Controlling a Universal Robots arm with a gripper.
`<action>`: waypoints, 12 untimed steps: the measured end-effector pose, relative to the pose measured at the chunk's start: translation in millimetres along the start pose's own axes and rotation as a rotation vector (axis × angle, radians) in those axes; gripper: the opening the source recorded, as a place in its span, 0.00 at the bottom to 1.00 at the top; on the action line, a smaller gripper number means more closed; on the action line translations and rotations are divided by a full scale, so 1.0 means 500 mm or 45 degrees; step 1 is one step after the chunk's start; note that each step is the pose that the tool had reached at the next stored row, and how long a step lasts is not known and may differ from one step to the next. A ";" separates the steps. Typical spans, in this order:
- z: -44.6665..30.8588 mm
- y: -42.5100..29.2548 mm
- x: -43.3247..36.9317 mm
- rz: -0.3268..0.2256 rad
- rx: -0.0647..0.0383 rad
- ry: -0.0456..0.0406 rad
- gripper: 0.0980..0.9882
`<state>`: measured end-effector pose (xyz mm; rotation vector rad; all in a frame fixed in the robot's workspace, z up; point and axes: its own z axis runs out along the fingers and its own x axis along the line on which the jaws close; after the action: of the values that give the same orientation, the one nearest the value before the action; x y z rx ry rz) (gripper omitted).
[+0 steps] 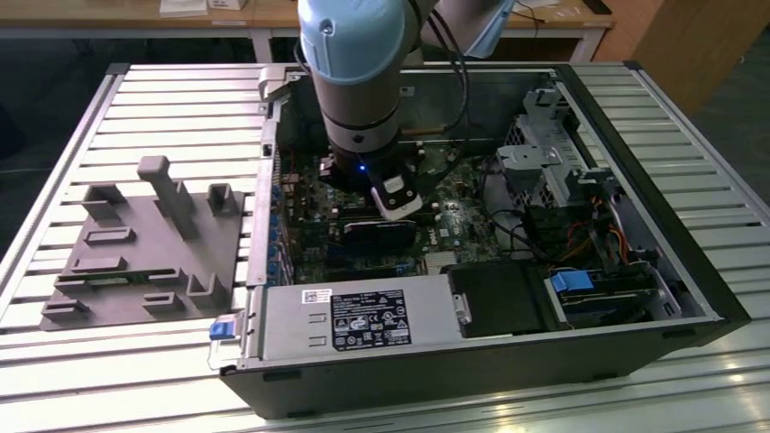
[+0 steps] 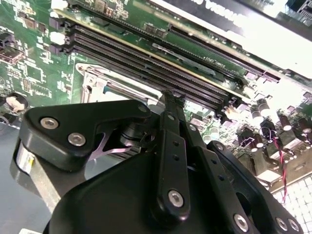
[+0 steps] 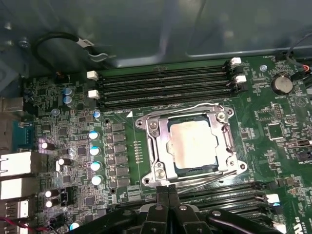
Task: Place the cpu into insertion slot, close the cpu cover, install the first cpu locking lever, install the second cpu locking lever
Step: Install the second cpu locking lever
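The small flat square cpu with a dull silvery-bronze metal top (image 3: 192, 145) is seen in the first wrist view lying seated in the insertion slot — a square socket with a silver metal rim (image 3: 224, 146) set into the green circuit board (image 3: 265, 105). The thin silver metal cpu cover (image 3: 161, 148), a frame plate with a square window, appears to be folded down around the chip, and thin wire locking levers (image 3: 204, 179) are seen along the socket's edge nearest the claw; whether they are latched cannot be told.

The black claw (image 3: 168, 195) is held just beside that edge of the socket, its two fingers pressed together with nothing between them. In the exterior view the arm is reached down into the open dark computer case (image 1: 626, 343), the claw (image 1: 401, 209) being over the board at about the case's centre.

As a judgement: the chip is light, rigid and smooth, and the contacts beneath it are fragile — it would best be taken by its opposite edges and never pressed from above. The cover is stiff sheet metal on a hinge, best pushed at its free edge. The levers are springy wire and likely to snap back, so their bent ends would be the place to bear on.

A grey moulded fixture (image 1: 151, 244) lies on the slatted metal tabletop (image 1: 144, 361) at nine o'clock from the case.
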<state>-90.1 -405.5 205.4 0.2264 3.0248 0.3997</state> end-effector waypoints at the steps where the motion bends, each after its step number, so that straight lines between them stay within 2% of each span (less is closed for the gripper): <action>1: 0.001 0.000 0.002 0.000 -0.001 0.000 0.00; 6: 0.006 -0.003 0.009 0.001 -0.012 0.002 0.00; 10: 0.008 -0.004 0.012 0.004 -0.038 0.005 0.00; 12: 0.010 -0.005 0.013 0.005 -0.045 0.006 0.00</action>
<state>-96.4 -405.5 199.5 0.2290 3.0196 0.4544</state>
